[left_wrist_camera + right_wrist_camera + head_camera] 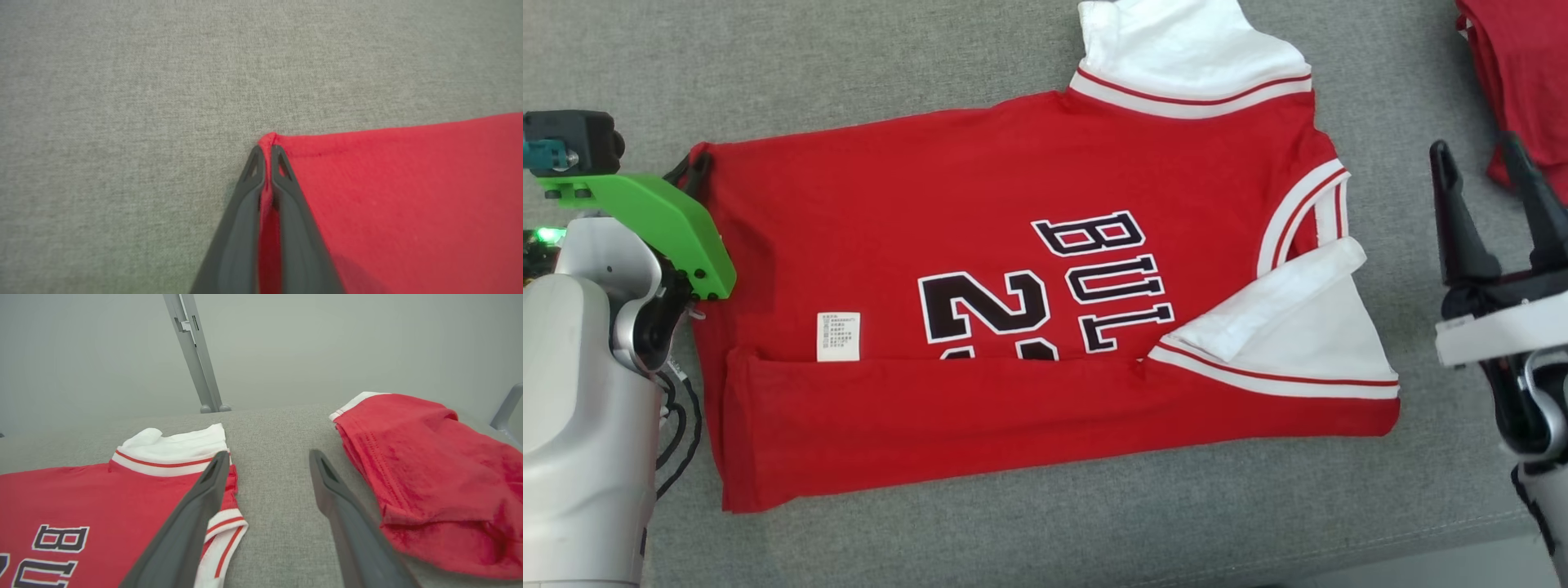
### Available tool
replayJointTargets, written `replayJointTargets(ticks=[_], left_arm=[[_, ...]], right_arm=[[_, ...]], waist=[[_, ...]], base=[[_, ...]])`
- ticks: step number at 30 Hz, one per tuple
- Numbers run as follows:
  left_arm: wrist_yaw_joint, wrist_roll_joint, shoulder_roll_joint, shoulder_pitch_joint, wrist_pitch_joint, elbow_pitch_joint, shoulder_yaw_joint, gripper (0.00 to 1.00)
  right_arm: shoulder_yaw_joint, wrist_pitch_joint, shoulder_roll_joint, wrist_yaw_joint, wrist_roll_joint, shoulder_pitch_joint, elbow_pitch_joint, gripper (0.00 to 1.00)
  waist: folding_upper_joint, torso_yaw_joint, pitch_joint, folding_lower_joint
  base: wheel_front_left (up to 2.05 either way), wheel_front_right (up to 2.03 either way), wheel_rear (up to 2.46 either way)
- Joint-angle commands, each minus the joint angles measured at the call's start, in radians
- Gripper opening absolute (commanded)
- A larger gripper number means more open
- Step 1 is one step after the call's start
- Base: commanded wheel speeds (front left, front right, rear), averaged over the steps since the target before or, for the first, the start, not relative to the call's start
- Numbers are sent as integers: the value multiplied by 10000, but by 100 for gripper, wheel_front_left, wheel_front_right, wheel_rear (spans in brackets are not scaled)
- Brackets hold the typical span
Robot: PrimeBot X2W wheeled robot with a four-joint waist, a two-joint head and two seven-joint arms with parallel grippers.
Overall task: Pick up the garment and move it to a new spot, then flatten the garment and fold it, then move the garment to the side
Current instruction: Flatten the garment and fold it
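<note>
The garment [980, 204] is a red jersey with white sleeves and dark lettering, lying partly folded on the grey cushion, its near long edge turned over. My left gripper [696, 167] sits at its far left corner. In the left wrist view the left gripper [266, 153] is shut on the pinched corner of the garment [408, 196]. My right gripper [1482, 175] hangs open over bare cushion just right of the jersey's sleeve end. In the right wrist view the right gripper [269, 461] is open, the garment [102, 494] lying to its left.
A second red garment [1519, 90] lies bunched at the far right; in the right wrist view this second garment [429, 473] lies just right of my open fingers. The grey cushion [931, 57] ends at a front edge at lower right. A metal post [196, 355] stands behind it.
</note>
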Motion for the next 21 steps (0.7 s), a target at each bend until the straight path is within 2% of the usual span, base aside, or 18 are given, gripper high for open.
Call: replayJointTargets(ticks=[1,12,21], left_arm=[[27,59,-19,-107,-23,126,-93,0],[-9,182,-762,-751,-383,-310,-723,0],[-53,70,-1235,-1128,-627,-262,-1159,0]], right_arm=[[154,19,-203,-6,219,-513,283,100],[2059,626,-1374,-4,1661,-4286,2694,100],[4079,2340,-2193,-4,2808,-6862,4492,100]], waist=[[0,169,150,0],[0,1282,977,0],[0,1921,1443,0]], base=[[0,0,0],[0,0,0],[0,0,0]])
